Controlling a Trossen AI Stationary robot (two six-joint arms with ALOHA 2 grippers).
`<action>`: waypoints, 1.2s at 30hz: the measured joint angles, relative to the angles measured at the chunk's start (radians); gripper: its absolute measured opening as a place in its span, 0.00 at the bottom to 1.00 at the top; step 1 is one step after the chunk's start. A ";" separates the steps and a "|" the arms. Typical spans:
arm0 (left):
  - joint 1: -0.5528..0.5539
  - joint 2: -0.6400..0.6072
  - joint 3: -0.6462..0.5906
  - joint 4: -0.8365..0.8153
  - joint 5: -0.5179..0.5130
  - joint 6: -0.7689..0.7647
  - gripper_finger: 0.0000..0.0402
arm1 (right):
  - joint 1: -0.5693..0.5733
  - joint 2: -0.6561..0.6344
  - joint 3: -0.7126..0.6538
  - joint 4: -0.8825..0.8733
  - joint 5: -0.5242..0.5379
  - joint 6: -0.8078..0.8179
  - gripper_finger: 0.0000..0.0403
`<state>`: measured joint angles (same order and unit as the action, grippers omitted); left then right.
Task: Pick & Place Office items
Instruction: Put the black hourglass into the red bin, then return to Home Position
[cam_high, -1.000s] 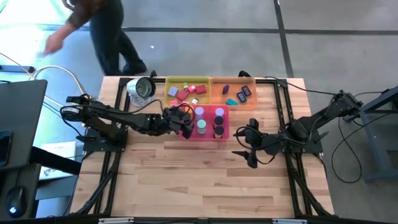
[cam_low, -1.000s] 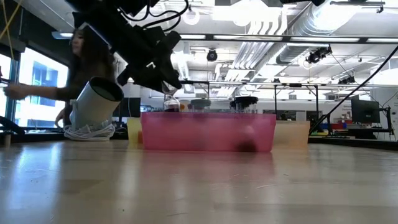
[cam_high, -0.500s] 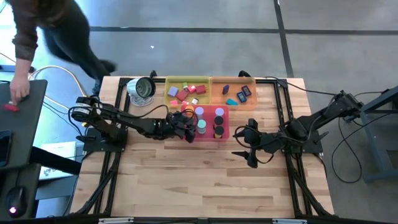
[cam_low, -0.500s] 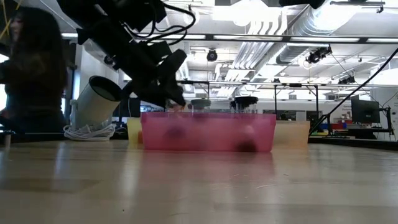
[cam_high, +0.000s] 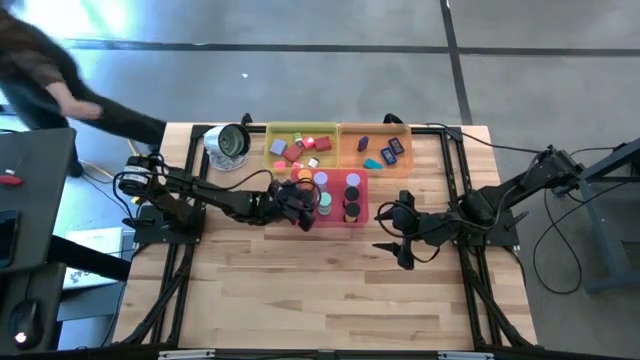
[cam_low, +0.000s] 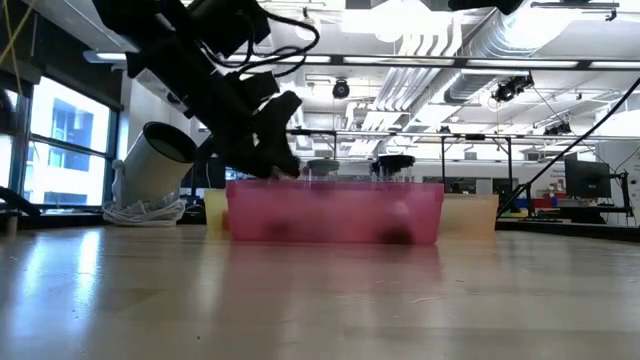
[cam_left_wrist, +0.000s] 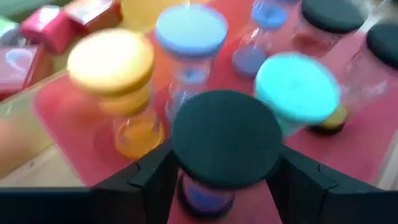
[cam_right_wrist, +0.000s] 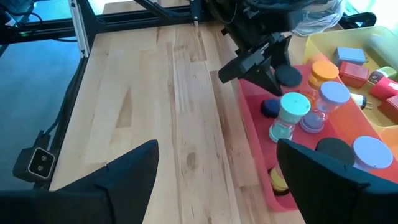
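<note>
The left claw (cam_high: 303, 205) sits at the near-left corner of the pink tray (cam_high: 356, 222), its fingers on either side of a black-capped hourglass piece (cam_left_wrist: 225, 142) — whether they press it or stand just off it, I cannot tell. Orange-capped (cam_left_wrist: 112, 62), lilac-capped (cam_left_wrist: 190, 31) and teal-capped (cam_left_wrist: 296, 86) pieces stand just beyond it in the same tray. The right claw (cam_high: 392, 247) waits wide over bare counter (cam_high: 300, 290), empty.

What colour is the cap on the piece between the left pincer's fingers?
Black: the black-capped piece sits between the left pincer fingers, clearest in the left wrist view.
</note>
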<state>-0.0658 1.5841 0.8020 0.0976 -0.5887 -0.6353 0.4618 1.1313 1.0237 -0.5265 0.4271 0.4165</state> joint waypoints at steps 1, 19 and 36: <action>0.000 0.001 -0.002 -0.009 0.004 0.000 0.54 | 0.000 0.000 0.000 0.000 0.000 0.000 0.78; -0.033 -0.053 0.000 0.008 0.014 0.206 0.57 | 0.000 0.000 0.000 0.009 -0.008 0.009 0.78; -0.193 -0.472 0.000 -0.173 0.010 0.342 0.57 | -0.057 0.000 0.000 0.109 -0.067 0.076 0.74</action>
<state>-0.2585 1.1120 0.8021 -0.0755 -0.5784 -0.2932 0.4052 1.1313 1.0237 -0.4179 0.3598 0.4926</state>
